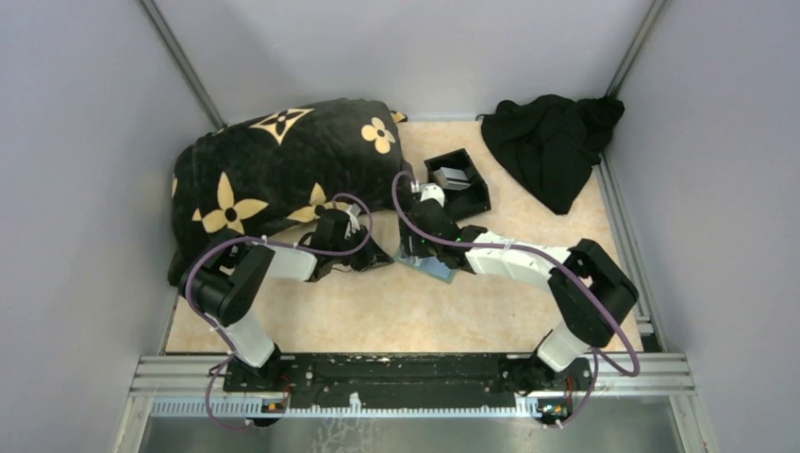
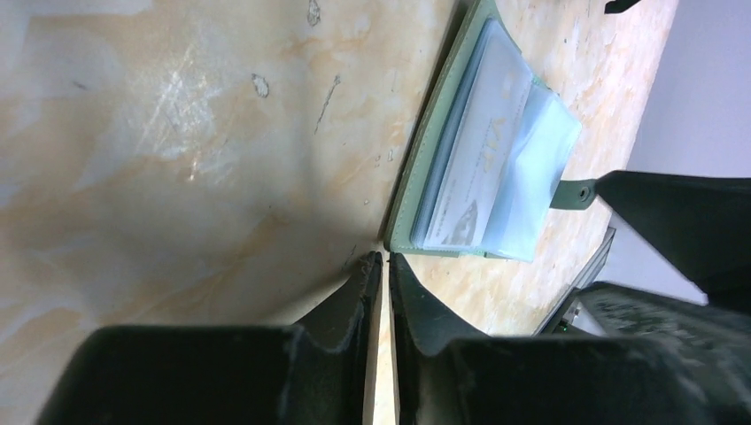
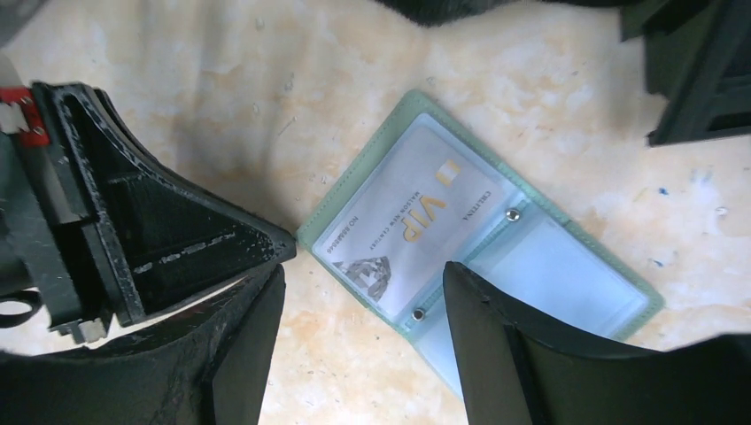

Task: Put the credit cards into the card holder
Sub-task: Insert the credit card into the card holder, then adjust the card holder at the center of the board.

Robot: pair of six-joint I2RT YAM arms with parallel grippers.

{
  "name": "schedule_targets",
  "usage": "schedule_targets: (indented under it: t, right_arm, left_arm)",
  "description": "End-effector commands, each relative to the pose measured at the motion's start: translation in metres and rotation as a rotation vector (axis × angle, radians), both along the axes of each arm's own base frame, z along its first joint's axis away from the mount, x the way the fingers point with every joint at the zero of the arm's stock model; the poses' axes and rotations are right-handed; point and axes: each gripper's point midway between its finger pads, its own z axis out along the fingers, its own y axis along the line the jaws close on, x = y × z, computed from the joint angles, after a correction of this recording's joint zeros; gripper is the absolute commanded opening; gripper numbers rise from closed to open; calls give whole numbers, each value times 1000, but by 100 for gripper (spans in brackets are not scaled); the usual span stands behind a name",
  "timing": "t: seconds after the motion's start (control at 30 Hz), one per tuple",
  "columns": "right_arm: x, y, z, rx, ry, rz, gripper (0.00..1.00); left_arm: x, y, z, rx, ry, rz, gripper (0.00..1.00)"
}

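The sage-green card holder (image 3: 611,266) lies open on the table, with a pale VIP credit card (image 3: 416,212) inside its clear pocket. My right gripper (image 3: 363,274) is open and empty, hovering over the holder's back left part. My left gripper (image 2: 381,258) is shut with nothing between its fingers, and its tips rest on the table at the holder's corner (image 2: 403,232). In the top view both grippers meet at the holder (image 1: 432,268), which the right gripper (image 1: 422,247) mostly hides. More silvery cards (image 1: 454,176) lie in a black box.
The black open-topped box (image 1: 475,195) stands just behind the right gripper and shows at the top right of the right wrist view (image 3: 700,71). A black blanket with gold flowers (image 1: 274,170) fills the back left. A black cloth (image 1: 552,146) lies at the back right.
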Motion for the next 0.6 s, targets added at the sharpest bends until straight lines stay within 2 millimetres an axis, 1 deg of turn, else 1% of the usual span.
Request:
schedule_targets:
  t: [0.0, 0.13, 0.23, 0.3, 0.4, 0.47, 0.57]
  right_arm:
    - [18, -10, 50, 41, -102, -54, 66]
    - [11, -26, 42, 23, -81, -88, 65]
    - [2, -32, 29, 18, -50, -100, 59]
    - [-4, -37, 17, 11, -25, -109, 51]
    - [-10, -39, 1, 9, 7, -113, 41]
    - [-13, -40, -6, 12, 26, -118, 33]
    - [-18, -46, -15, 0, 48, -140, 24]
  left_arm:
    - [-53, 47, -67, 243, 186, 20, 16]
    - [-64, 51, -69, 250, 195, 24, 15]
    - [-62, 56, -61, 277, 169, 40, 15]
    - [-55, 60, -52, 299, 135, 60, 15]
    - [-41, 65, -36, 336, 74, 97, 15]
    - [-31, 68, -25, 360, 36, 123, 15]
    - [-17, 69, -13, 378, -14, 150, 15]
